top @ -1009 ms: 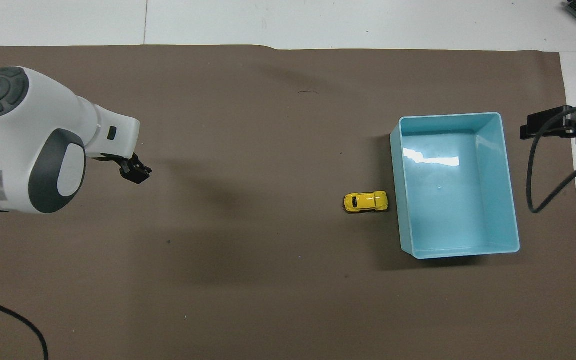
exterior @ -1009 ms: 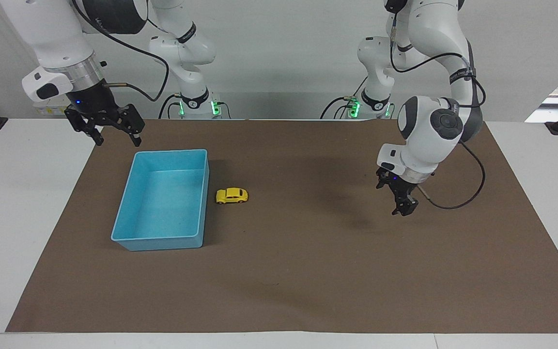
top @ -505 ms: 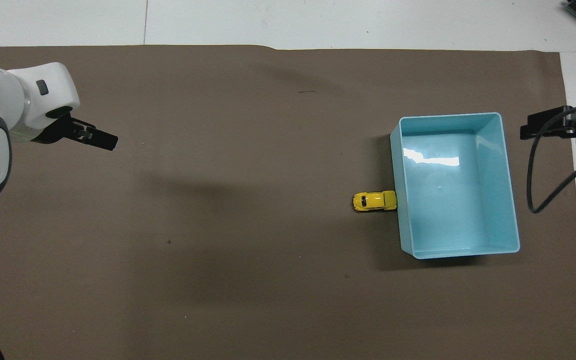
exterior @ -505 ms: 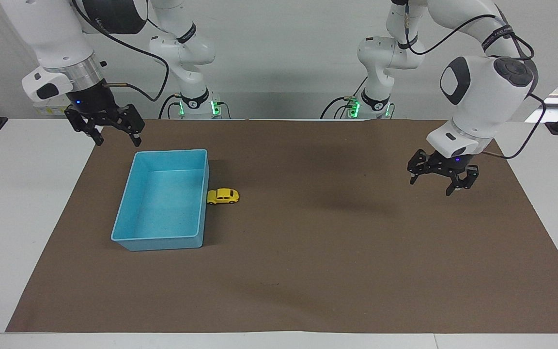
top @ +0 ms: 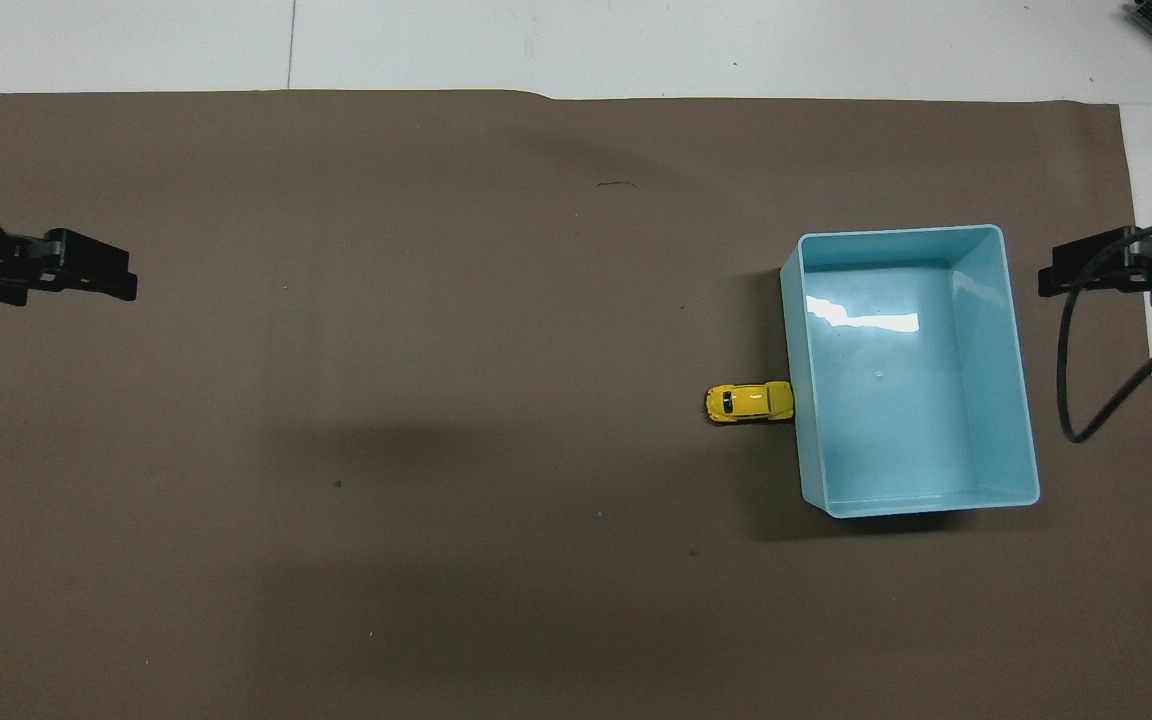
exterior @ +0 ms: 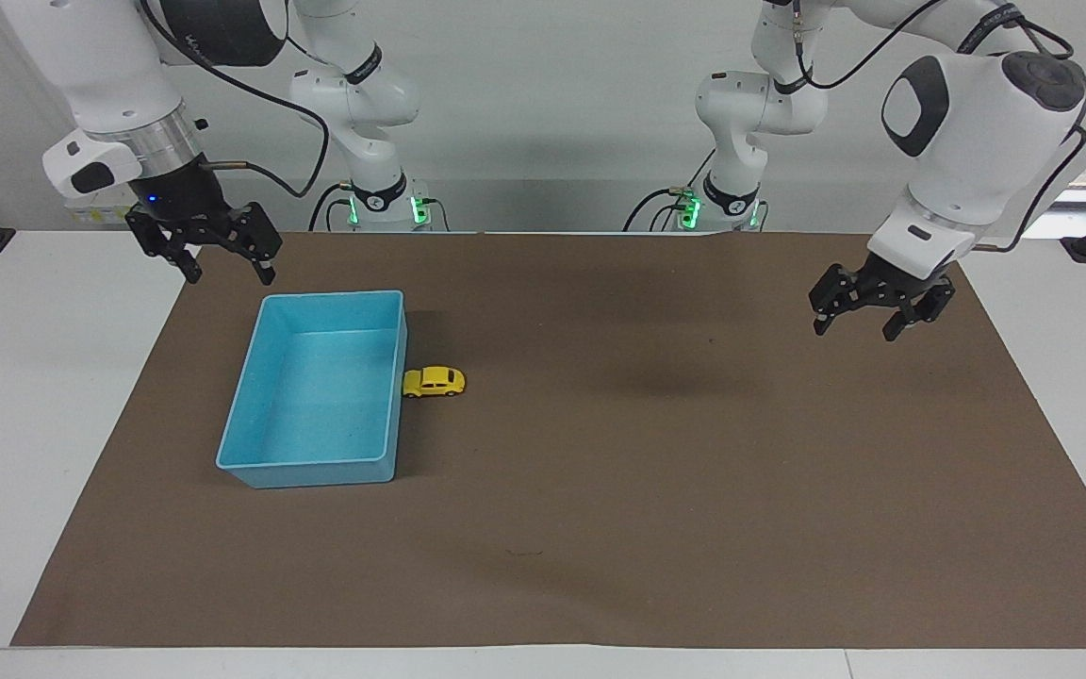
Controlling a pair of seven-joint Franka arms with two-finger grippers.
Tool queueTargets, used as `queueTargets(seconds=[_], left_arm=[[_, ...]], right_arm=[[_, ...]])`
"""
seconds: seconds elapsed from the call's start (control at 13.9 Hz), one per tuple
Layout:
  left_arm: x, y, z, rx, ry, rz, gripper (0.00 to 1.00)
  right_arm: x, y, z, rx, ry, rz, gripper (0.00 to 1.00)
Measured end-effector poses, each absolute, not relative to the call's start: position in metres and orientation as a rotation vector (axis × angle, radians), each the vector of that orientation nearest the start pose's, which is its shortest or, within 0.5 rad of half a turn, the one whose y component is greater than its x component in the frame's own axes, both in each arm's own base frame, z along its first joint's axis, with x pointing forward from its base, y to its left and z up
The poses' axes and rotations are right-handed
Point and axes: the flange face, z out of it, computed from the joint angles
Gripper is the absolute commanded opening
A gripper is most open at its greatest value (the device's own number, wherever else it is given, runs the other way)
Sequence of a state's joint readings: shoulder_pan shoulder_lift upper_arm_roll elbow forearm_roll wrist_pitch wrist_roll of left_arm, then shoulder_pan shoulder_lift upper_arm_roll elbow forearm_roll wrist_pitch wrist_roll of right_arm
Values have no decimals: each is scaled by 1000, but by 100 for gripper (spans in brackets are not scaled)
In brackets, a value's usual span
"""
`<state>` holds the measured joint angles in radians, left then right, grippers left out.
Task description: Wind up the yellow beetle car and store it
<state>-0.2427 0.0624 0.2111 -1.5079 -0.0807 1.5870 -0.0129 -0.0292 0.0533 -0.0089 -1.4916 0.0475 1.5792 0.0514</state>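
Observation:
The yellow beetle car (exterior: 434,381) stands on the brown mat with its nose against the outer wall of the blue bin (exterior: 317,470), on the side toward the left arm's end. It also shows in the overhead view (top: 749,402), beside the bin (top: 906,430), which holds nothing. My left gripper (exterior: 854,325) is open and empty, up in the air over the mat near the left arm's end; it also shows in the overhead view (top: 101,280). My right gripper (exterior: 230,273) is open and empty over the mat's edge beside the bin; it also shows in the overhead view (top: 1056,275).
The brown mat (exterior: 600,490) covers most of the white table (exterior: 24,396). A black cable (top: 1071,390) hangs from the right arm beside the bin.
The car rolled toward the bin and stopped against its wall. My left gripper rose and drew away toward the left arm's end of the table. The right arm has moved only slightly.

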Motion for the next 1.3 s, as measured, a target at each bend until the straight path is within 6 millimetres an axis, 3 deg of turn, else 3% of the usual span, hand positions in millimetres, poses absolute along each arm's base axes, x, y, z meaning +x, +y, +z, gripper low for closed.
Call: queueTargets(seconds=[0.22,0.5,0.65,0.94,1.3], left_arm=[[552,-18,651,-3222,11,-49,100],[549,-21,647,-3220,11,-1,100],[549,-11,645,-3207,-17,17,100],[547,8,644,-3192,-70,35,100],[547,7,644,-3178,-64,40,100]], right_arm=[[568,-21,634,-3091,150,-25,100],[559,-21,636,-3094,53,33,100],[554,-11,641,-3088,-172,30,100],[552,55,647,-2996,-880,-13,100],[554,72,645,-2774,-1483,-81,100]])
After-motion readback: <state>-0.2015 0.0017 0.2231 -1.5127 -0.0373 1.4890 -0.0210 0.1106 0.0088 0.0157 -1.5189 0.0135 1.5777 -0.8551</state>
